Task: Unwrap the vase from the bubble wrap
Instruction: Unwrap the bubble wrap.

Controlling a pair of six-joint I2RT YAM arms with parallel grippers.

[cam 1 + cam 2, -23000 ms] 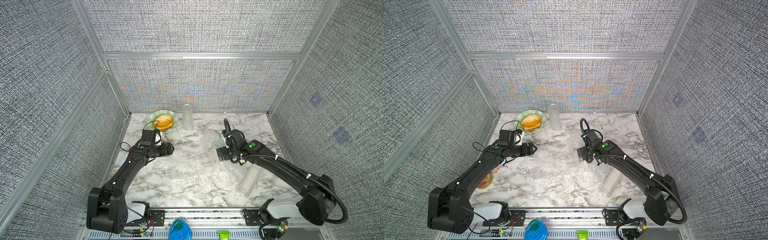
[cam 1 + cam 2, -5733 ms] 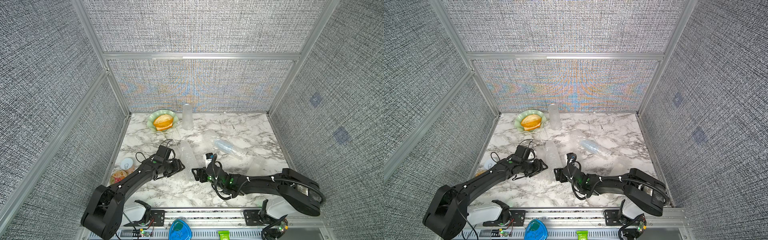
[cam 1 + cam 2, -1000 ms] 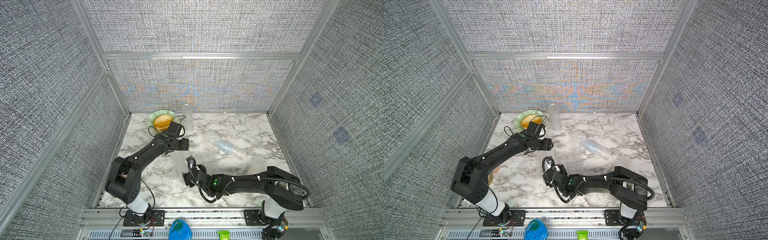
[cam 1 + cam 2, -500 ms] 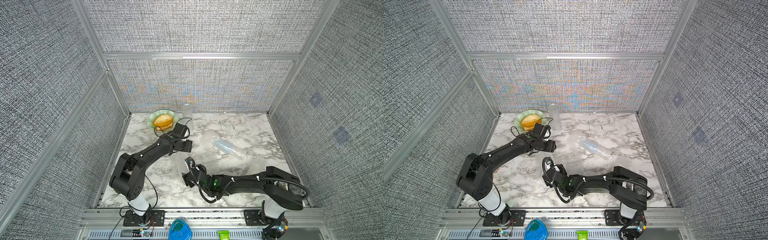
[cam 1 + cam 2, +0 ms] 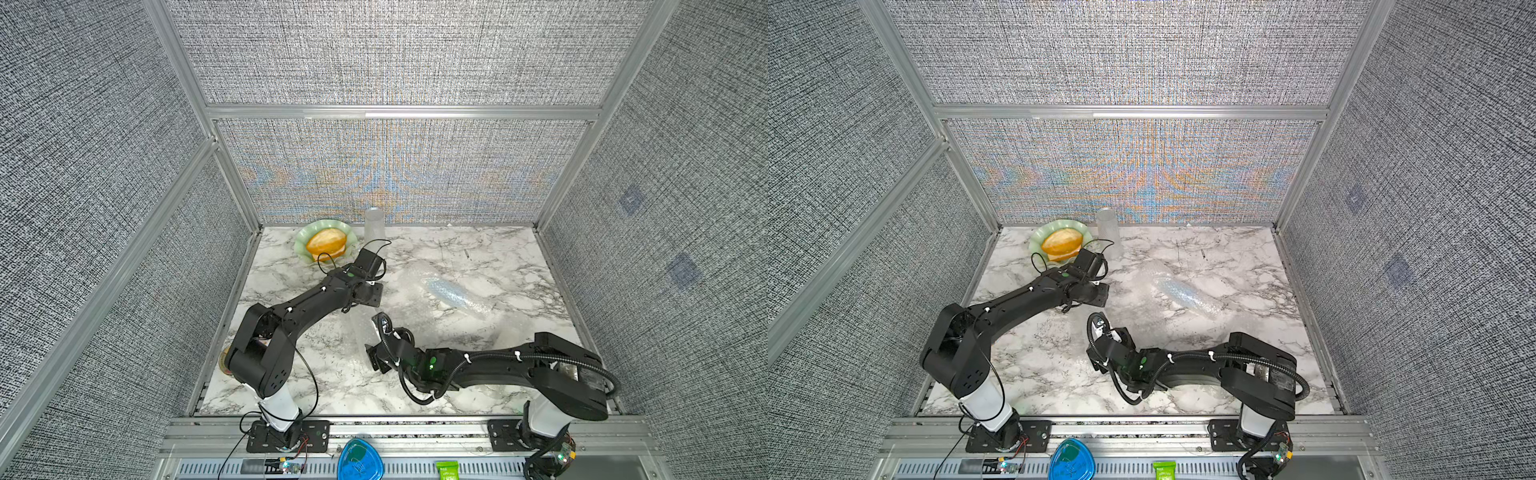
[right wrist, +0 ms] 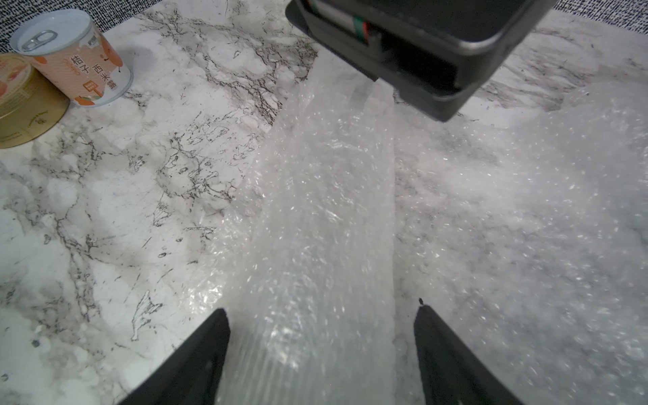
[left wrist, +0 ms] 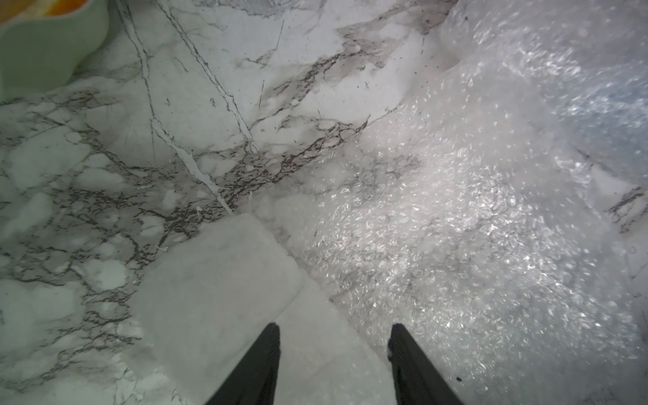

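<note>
Clear bubble wrap [image 5: 415, 286] [image 7: 456, 245] lies spread over the marble table's middle. One part forms a long roll [image 5: 360, 326] [image 6: 315, 210] between the two arms. A bluish oblong bulge [image 5: 451, 293] [image 5: 1183, 293] shows inside the wrap further right. I cannot make out the vase itself. My left gripper [image 5: 376, 291] [image 5: 1102, 293] [image 7: 335, 328] sits low at the roll's far end, fingers apart over a flat pale fold of wrap. My right gripper [image 5: 371, 357] [image 5: 1096, 357] [image 6: 321, 308] stands open astride the roll's near end, with a small gap at one finger.
A green bowl [image 5: 305, 249] [image 7: 42, 45] holding an orange loaf stands at the back left, a clear tall glass [image 5: 374, 224] beside it. Two cans [image 6: 73, 59] [image 6: 24, 105] stand by the left wall. Grey fabric walls close in three sides.
My left gripper has slid from near the bowl toward the roll's far end, and its fingers have come closer together. The right arm has moved left and lower.
</note>
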